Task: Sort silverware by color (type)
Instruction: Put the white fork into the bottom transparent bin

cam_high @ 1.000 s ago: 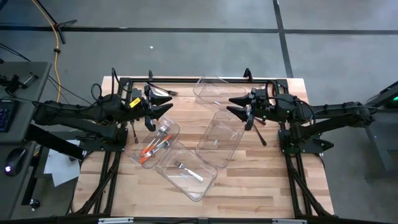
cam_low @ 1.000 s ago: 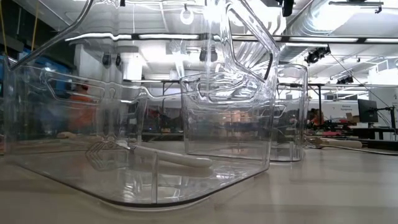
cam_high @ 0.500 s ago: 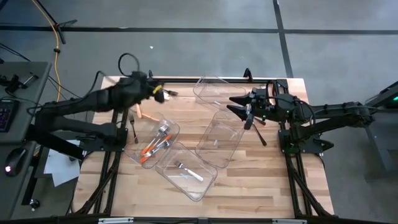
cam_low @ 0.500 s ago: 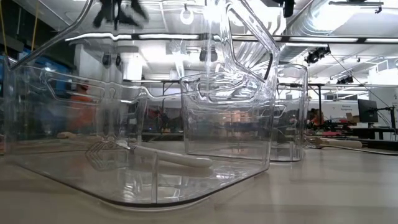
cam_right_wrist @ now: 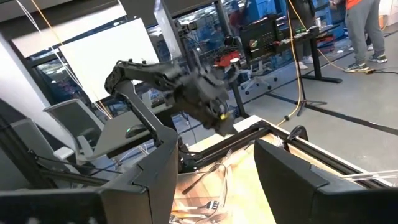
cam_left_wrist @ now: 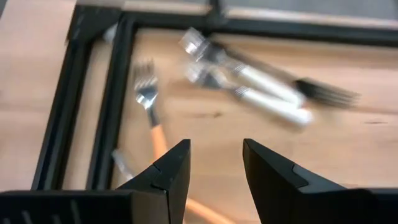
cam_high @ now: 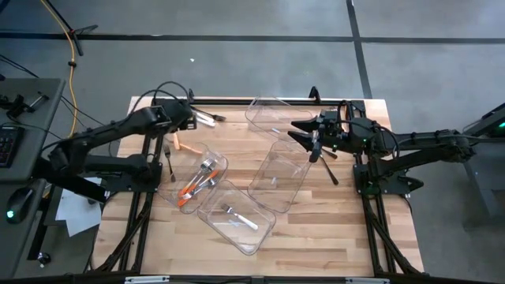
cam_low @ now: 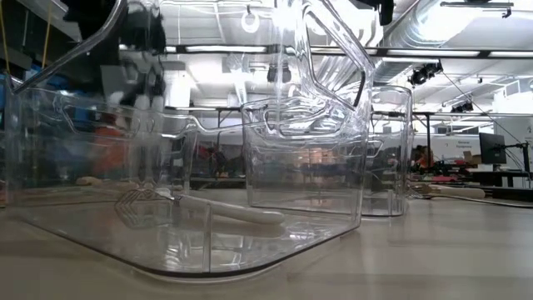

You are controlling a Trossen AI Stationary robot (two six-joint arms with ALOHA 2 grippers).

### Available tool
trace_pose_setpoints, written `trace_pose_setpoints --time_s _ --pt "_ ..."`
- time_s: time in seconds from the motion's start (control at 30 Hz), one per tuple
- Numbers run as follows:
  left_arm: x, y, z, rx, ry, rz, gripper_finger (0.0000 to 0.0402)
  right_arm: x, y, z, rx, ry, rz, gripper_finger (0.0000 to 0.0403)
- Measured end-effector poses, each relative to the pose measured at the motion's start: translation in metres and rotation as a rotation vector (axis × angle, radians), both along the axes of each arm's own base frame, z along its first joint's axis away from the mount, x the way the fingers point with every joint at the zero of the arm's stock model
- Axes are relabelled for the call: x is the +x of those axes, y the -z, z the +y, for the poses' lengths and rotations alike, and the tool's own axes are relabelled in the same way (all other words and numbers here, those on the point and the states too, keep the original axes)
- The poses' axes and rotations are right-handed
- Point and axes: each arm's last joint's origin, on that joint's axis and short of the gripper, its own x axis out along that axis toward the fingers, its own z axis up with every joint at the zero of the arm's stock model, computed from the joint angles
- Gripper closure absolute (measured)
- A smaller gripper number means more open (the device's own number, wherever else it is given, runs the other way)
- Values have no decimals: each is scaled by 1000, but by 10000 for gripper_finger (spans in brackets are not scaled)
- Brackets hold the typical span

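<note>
High view: the left gripper (cam_high: 188, 120) hung over the table's (cam_high: 331, 237) far-left corner, at about 10 o'clock from the middle bin, just beside 2 white-handled pieces (cam_high: 207, 117) lying by the frame. An orange-handled piece (cam_high: 184, 145) and a dark fork (cam_high: 169, 162) lay on bare wood at 7 o'clock from that gripper. The nearest-left clear bin (cam_high: 199, 180) held several orange-handled forks (cam_high: 193, 189); the bin at 6 o'clock (cam_high: 237, 216) held 1 white-handled fork (cam_high: 239, 217). The right gripper (cam_high: 304, 134) hovered between 2 more clear bins (cam_high: 278, 175), at about 2 o'clock from table centre, with a dark utensil (cam_high: 329, 169) on the wood beside it.

Low view: the white-handled fork (cam_low: 200, 208) lay flat on the floor of the closest bin (cam_low: 100, 208).

Left wrist view: the left fingers (cam_left_wrist: 175, 171) stood apart, grasping nothing, above an orange-handled fork (cam_left_wrist: 151, 118), with the 2 white-handled pieces (cam_left_wrist: 261, 84) at 1 o'clock.

Right wrist view: the right fingers (cam_right_wrist: 158, 171) stood spread and empty; the left arm (cam_right_wrist: 186, 84) showed across the table.
</note>
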Motion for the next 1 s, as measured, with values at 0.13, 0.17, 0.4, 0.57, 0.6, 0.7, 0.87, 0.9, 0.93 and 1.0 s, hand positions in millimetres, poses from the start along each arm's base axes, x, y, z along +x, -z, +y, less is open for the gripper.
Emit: trace_pose_setpoints --time_s 0.13,0.17,0.4,0.57,0.6,0.7,0.87,0.9,0.93,1.0 --pt "-7 24 0 -49 -96 23 266 0 0 0 -4 0 2 208" --pt "-8 28 0 -56 -113 20 266 0 0 0 -5 0 2 208" --pt "11 35 14 3 -11 -129 266 0 1 -1 -4 6 7 208" --pt "23 49 38 4 -64 -210 268 0 1 -1 0 5 6 208" --pt "24 55 43 -21 -86 -228 270 0 1 -1 1 6 6 208" --pt "26 72 59 -98 -139 -284 277 0 1 -1 2 6 8 208" --pt "30 90 77 -156 -227 -409 291 0 1 -1 3 6 8 208" --pt "30 92 80 -154 -245 -427 294 0 1 -1 3 6 8 208" --pt "30 93 82 -151 -266 -443 297 0 1 -1 3 6 8 208" --pt "30 94 84 -148 -301 -466 303 0 1 -1 3 5 9 208"
